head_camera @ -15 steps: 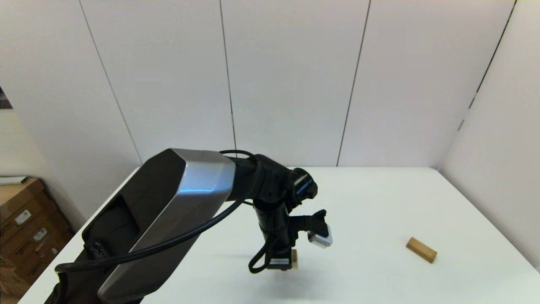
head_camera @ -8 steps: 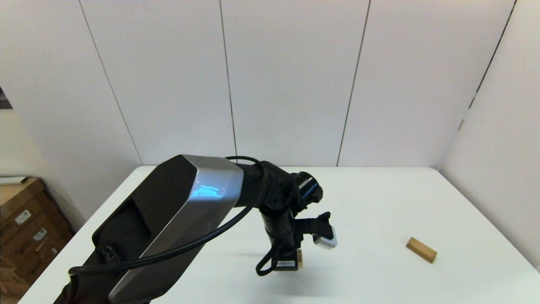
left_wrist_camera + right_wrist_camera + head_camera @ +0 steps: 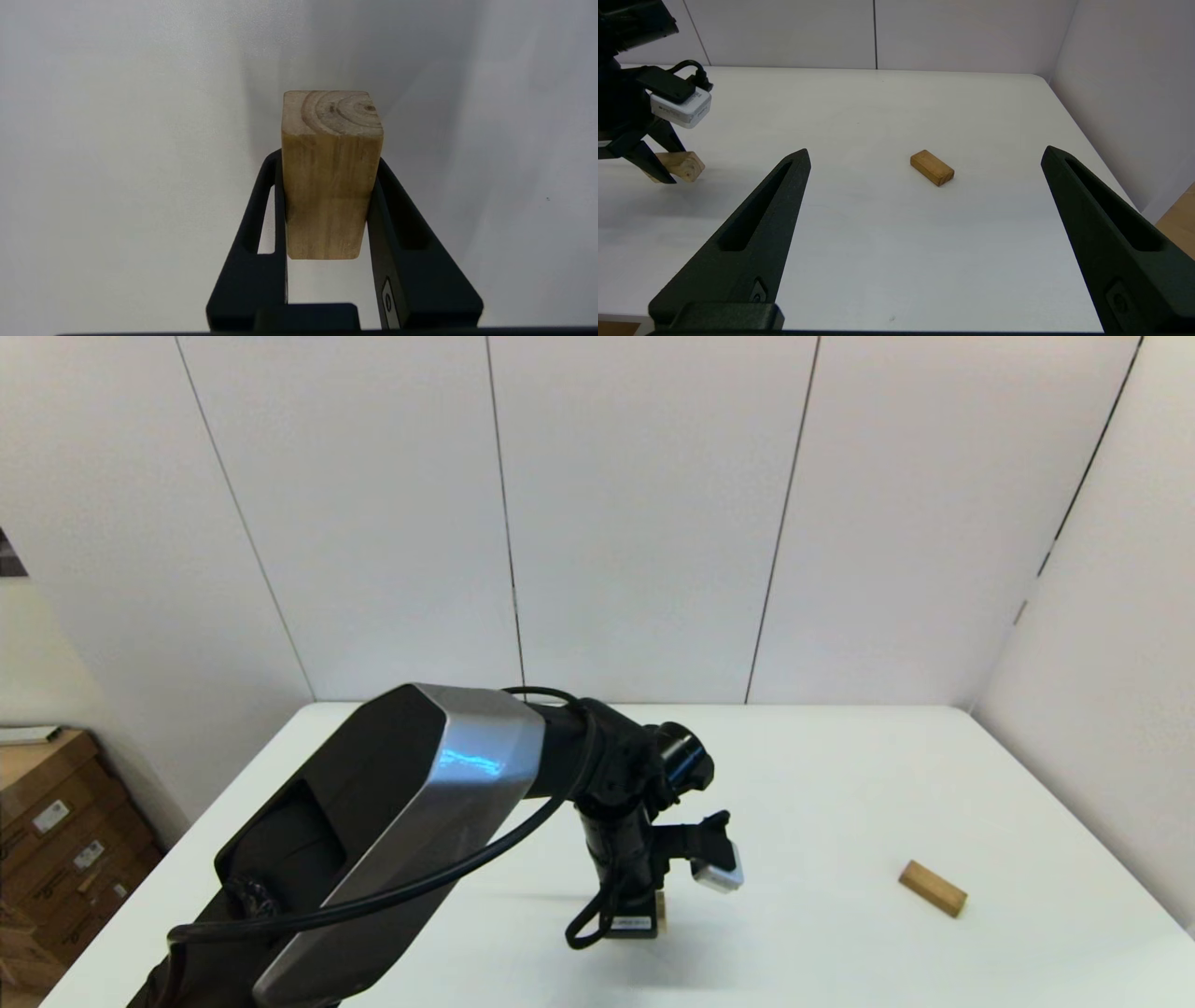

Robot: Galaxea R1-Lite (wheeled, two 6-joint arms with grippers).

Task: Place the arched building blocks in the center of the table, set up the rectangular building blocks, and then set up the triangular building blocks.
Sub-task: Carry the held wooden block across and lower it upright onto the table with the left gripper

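My left gripper (image 3: pixel 329 158) is shut on a light-brown oblong wooden block (image 3: pixel 329 186), which I take for the arched block; its hollow does not show. In the head view this gripper (image 3: pixel 644 910) hangs fingers-down near the table's middle with a sliver of the block (image 3: pixel 659 907) showing just above the white table (image 3: pixel 840 784). From the right wrist view the held block (image 3: pixel 684 165) sits tilted, close over its shadow. The rectangular block (image 3: pixel 933 888) (image 3: pixel 932 167) lies flat at the right. My right gripper (image 3: pixel 924 151) is open and empty, back from that block. The triangular block is out of view.
White wall panels stand behind the table and along its right side. Cardboard boxes (image 3: pixel 47 840) sit on the floor beyond the table's left edge. My left arm's large silver-and-black forearm (image 3: pixel 392 831) blocks the near left of the table in the head view.
My left arm has shifted slightly to the right and sunk a little toward the table, still holding its block. The rectangular block has not moved.
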